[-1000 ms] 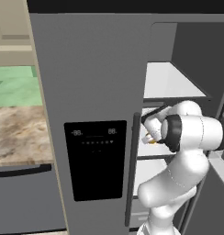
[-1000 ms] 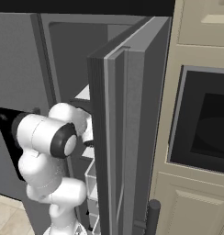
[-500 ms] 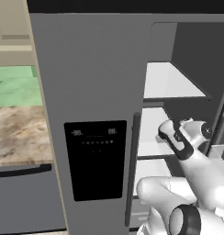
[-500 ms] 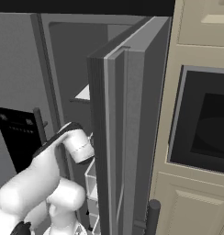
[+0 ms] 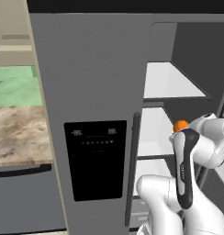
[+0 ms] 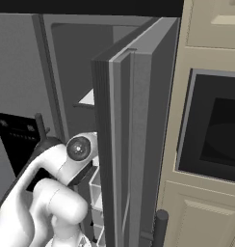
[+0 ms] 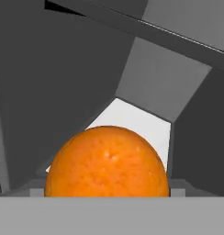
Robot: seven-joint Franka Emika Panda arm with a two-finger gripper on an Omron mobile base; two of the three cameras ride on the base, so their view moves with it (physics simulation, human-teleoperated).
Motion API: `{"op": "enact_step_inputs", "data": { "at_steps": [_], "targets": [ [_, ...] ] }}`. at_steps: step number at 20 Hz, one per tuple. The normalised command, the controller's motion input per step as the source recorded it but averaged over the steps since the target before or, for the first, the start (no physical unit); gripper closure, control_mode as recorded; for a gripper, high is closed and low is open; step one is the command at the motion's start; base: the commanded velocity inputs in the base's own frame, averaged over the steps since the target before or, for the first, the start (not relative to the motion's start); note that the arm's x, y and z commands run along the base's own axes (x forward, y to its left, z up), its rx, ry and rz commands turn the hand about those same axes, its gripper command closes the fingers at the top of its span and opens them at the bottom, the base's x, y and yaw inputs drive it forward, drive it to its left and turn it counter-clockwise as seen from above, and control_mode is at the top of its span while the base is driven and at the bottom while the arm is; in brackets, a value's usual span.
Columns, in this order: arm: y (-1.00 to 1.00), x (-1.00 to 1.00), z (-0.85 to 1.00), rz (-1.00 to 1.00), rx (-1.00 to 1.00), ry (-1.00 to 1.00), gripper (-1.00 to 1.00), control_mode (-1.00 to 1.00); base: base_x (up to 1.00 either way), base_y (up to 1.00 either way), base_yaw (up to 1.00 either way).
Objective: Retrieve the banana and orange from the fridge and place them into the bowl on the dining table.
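Observation:
The grey fridge (image 5: pixel 95 92) has its left door shut, and its right door (image 6: pixel 134 144) swung open. My arm reaches into the open right half, level with the white shelves (image 5: pixel 169 82). The orange (image 5: pixel 180 125) shows as a small bright ball just above my wrist, clear of the middle shelf. It looms large and close in the hand view (image 7: pixel 107 163), centred at the bottom. My gripper (image 5: pixel 182 131) is shut on it, and the fingertips show on either side of the fruit. The banana, the bowl and the dining table are out of view.
The open door's thick edge stands close on my arm's right. A long dark handle (image 5: pixel 131 170) runs down the shut door beside a black dispenser panel (image 5: pixel 95 158). A marbled counter (image 5: pixel 17 135) lies left of the fridge. A built-in oven (image 6: pixel 211 130) sits in beige cabinets to the right.
My arm has folded, its elbow dropping low, and the hand has shifted right and slightly up inside the fridge. The orange has travelled with it. The fridge and doors have not moved.

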Motion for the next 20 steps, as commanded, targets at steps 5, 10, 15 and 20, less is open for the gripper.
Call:
{"op": "enact_step_inputs", "data": {
  "at_steps": [5,10,15,20],
  "targets": [
    [-0.11,-1.0,1.0,-0.04,-0.07,0.17,1.0,-1.0,0.0,0.0,0.0],
    [-0.08,-0.99,0.86,-0.02,-0.06,0.24,1.0,-1.0,0.0,0.0,0.0],
    [0.04,-0.85,0.31,0.0,-0.09,0.22,1.0,-1.0,0.0,0.0,0.0],
    [0.34,-0.7,-0.03,0.0,-0.14,0.02,1.0,-1.0,0.0,0.0,0.0]
  ]
}}
